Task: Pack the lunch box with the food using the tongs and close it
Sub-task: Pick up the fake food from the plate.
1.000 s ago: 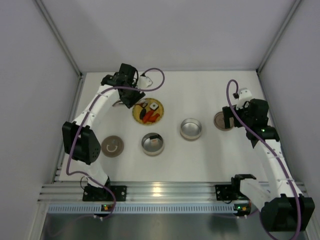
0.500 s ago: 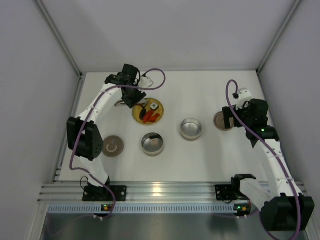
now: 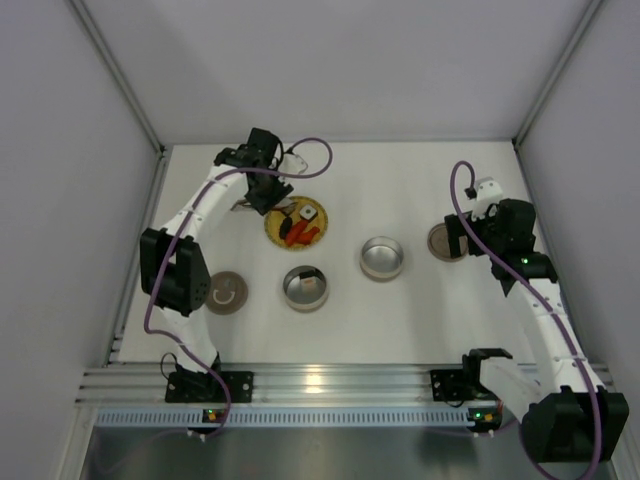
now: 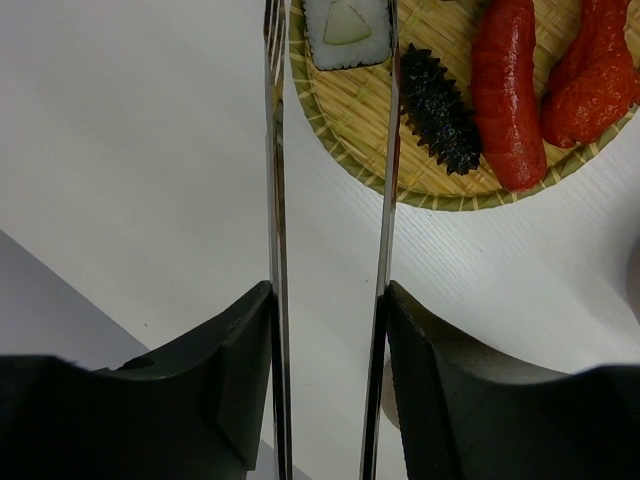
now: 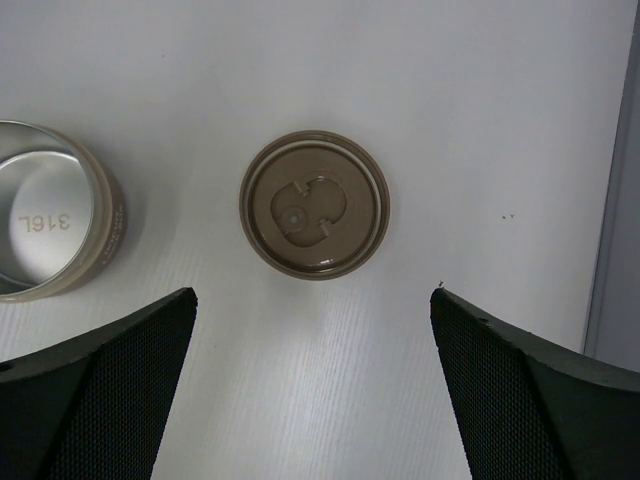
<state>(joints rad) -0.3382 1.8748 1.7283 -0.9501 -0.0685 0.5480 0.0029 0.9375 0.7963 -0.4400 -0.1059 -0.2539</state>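
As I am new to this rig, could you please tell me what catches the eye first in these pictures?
The left gripper clamps the silver tongs, which stretch over the edge of the yellow woven plate, toward the far left of the table, holding red pieces and a sushi roll. The right gripper hangs open over a brown lid, beside a steel container.

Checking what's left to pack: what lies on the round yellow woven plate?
It holds a white sushi piece, a dark spiky piece and two red-orange finger-like pieces. The silver metal tongs in the left gripper cross its edge, hiding thin strips.
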